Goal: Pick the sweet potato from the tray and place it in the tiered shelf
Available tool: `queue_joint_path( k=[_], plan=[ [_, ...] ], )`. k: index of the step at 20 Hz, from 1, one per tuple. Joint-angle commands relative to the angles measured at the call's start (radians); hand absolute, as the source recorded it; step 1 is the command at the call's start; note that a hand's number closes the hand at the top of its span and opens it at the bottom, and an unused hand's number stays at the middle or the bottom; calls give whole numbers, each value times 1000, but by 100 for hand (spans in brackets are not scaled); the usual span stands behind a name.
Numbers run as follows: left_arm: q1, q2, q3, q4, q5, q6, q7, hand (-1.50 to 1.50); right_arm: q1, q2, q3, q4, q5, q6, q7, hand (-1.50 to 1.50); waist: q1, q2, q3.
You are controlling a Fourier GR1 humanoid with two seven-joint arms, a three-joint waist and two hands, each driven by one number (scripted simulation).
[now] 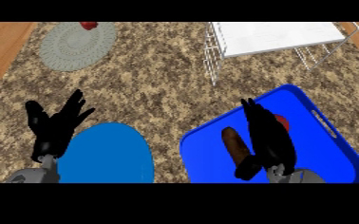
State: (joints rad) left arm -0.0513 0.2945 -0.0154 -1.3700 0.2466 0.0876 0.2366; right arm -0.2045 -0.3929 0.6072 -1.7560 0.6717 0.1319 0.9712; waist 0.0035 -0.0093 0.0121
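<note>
My right hand (266, 135): over the blue tray (329, 163), fingers straight and released, just beside the sweet potato, grasping nothing.
Sweet potato (233, 144): lying in the tray, left of my right hand.
Red thing (282, 121): in the tray, partly hidden behind my right hand.
My left hand (56, 123): open, resting at the lower left, beside the blue plate (112, 156).
Tiered shelf (273, 38): white, on the table (161, 80), far right.
Grey mat (77, 45): far left, a red thing (88, 25) at its top edge.

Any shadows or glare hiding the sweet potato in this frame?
Head view: even lighting, no glare on the blue tray; the sweet potato shows plainly, its lower end hidden only by the right hand, not by shadow; the left hand rests open.
</note>
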Motion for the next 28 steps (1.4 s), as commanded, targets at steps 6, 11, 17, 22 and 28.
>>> queue_joint_path(
  k=[6,11,17,22,28],
  plan=[
    [-14,-26,13,56,1,-41,35,0,12,64,-53,107,55,-33,-129,-150,-4,10,-12],
    [-27,-26,24,60,-20,-30,39,0,-24,82,-46,211,32,40,-199,150,-1,12,-12],
    [79,-70,-30,-70,-42,-14,52,0,-32,138,9,210,29,92,-240,150,7,9,-12],
    [-30,-33,43,67,-35,-42,43,0,65,88,8,125,74,15,-365,150,-8,10,-12],
    [11,-39,27,23,-45,-58,42,0,-59,108,-76,149,-60,124,-505,150,2,12,-12]
  ],
)
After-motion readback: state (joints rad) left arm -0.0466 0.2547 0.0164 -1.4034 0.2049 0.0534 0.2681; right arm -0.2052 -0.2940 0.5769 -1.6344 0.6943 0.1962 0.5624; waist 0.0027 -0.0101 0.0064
